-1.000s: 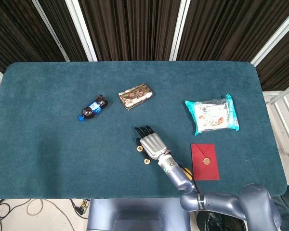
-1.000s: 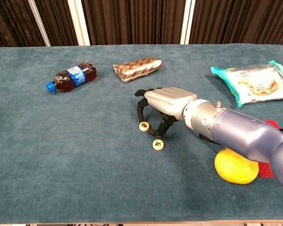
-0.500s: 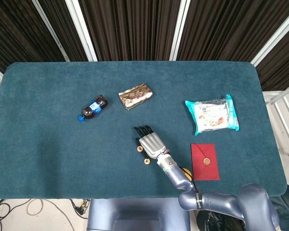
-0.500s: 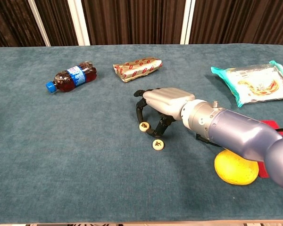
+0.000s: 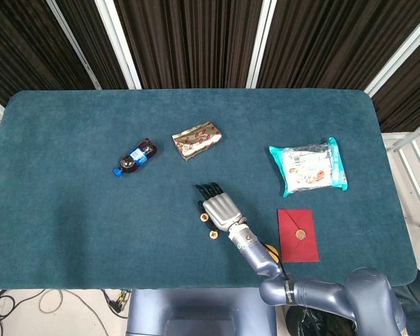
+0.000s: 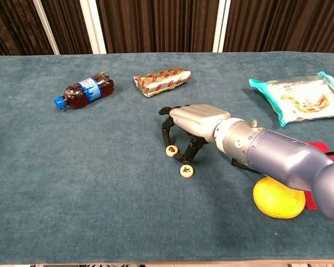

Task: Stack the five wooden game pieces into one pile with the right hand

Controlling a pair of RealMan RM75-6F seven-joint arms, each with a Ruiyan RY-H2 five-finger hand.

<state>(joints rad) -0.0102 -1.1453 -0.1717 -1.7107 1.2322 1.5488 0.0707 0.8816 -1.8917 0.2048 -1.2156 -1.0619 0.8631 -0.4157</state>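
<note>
My right hand (image 6: 196,123) hovers palm down over the middle of the table, its fingers arched toward the cloth. A round wooden game piece (image 6: 171,150) sits right at its fingertips (image 6: 166,133), and I cannot tell whether it is pinched or only touched. A second wooden piece (image 6: 186,171) lies flat on the cloth just in front of the thumb, apart from the hand. In the head view the right hand (image 5: 220,208) covers the area, with one piece (image 5: 202,217) at its left edge and another piece (image 5: 213,234) below it. Any other pieces are hidden.
A small cola bottle (image 6: 83,91) lies at the back left and a gold snack wrapper (image 6: 161,80) behind the hand. A teal food packet (image 6: 300,99) is at the right. A yellow object (image 6: 278,196) and a red envelope (image 5: 298,234) lie beside my forearm.
The hand has barely shifted. The piece at the fingertips sits a touch further right and nearer than before. The other piece has not moved.
</note>
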